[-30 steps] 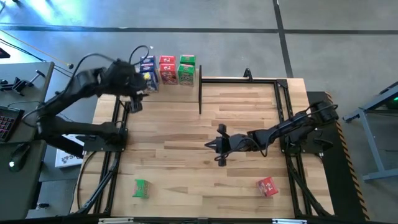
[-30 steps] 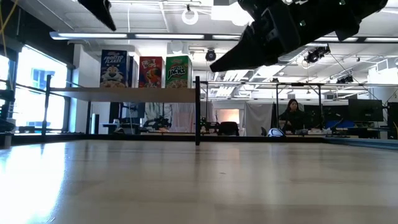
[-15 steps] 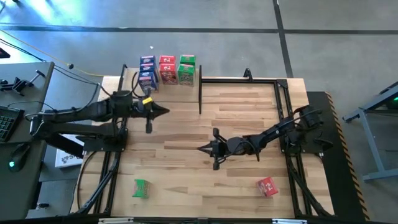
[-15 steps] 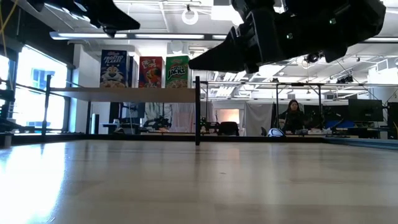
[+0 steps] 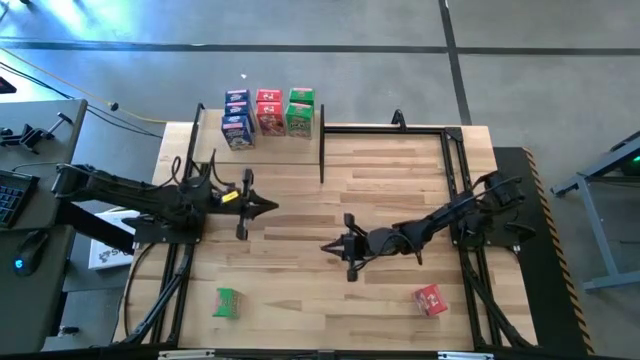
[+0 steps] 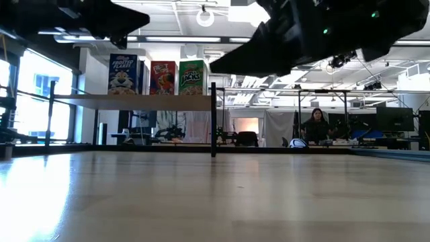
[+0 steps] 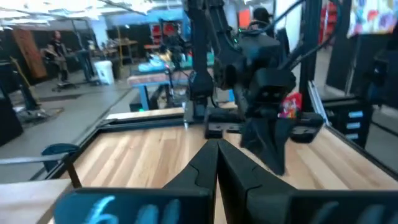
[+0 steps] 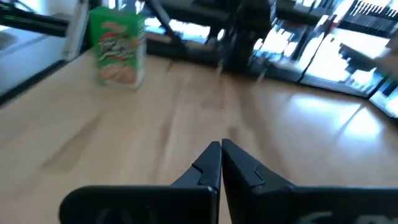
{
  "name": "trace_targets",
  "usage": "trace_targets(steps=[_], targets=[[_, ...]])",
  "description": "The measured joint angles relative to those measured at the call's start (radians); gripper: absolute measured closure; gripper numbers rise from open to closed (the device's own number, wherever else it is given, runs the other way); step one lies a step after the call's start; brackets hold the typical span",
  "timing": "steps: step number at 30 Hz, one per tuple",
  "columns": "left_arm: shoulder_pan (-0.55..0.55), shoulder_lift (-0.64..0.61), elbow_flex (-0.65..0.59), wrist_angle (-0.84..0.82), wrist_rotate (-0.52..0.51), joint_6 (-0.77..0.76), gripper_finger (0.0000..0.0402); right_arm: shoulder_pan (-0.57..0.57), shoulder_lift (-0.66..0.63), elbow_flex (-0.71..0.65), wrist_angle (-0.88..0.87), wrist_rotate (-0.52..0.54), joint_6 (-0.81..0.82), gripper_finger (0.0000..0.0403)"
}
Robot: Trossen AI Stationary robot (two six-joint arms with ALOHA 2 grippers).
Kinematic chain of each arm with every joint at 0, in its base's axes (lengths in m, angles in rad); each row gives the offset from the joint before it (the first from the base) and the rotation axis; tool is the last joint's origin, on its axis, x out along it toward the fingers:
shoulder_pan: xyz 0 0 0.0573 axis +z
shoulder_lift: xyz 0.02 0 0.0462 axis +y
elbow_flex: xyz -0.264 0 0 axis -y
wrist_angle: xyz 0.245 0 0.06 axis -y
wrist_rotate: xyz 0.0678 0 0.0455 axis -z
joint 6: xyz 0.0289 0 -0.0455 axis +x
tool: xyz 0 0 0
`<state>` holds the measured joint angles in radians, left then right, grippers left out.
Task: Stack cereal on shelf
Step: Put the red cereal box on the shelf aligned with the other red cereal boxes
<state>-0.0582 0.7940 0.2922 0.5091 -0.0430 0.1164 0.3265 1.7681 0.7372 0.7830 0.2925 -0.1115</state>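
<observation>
- Green cereal box point(image 5: 227, 302) lower left of the high view, red cereal box point(image 5: 430, 298) lower right: both lying loose on the surface point(image 5: 390, 180), well apart from either arm, so likely the next picks.
- Right claw point(image 5: 327, 246) mid-frame, fingers pressed together, holding nothing. It points toward the green box, which stands upright ahead of it in the right wrist view; probably lining up on it.
- Left claw point(image 5: 272, 208) left of centre, also closed and empty, aimed across at the right arm.
- Shelf point(image 5: 262, 128) at upper left: blue, red and green boxes point(image 5: 268, 110) in a row, each colour one behind another; green column probably awaits the loose one.
</observation>
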Motion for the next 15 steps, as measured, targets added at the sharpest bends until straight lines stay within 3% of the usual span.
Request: trace_targets(steps=[3,7,11,15], targets=[[-0.018,-0.001,-0.034,0.067,-0.019,-0.019,0.0401,0.045,-0.075,0.000,-0.177,0.001,0.126,0.0403],[-0.032,0.000,-0.036,0.067,-0.022,-0.019,0.0401,0.150,-0.214,0.017,-0.504,0.130,0.342,0.0402],[-0.037,0.000,-0.036,0.066,-0.023,-0.019,0.0401,0.269,-0.305,0.139,-0.975,0.205,0.677,0.0394],[-0.037,0.000,-0.036,0.066,-0.026,-0.018,0.0401,0.366,-0.296,0.332,-1.477,0.206,1.048,0.0365]])
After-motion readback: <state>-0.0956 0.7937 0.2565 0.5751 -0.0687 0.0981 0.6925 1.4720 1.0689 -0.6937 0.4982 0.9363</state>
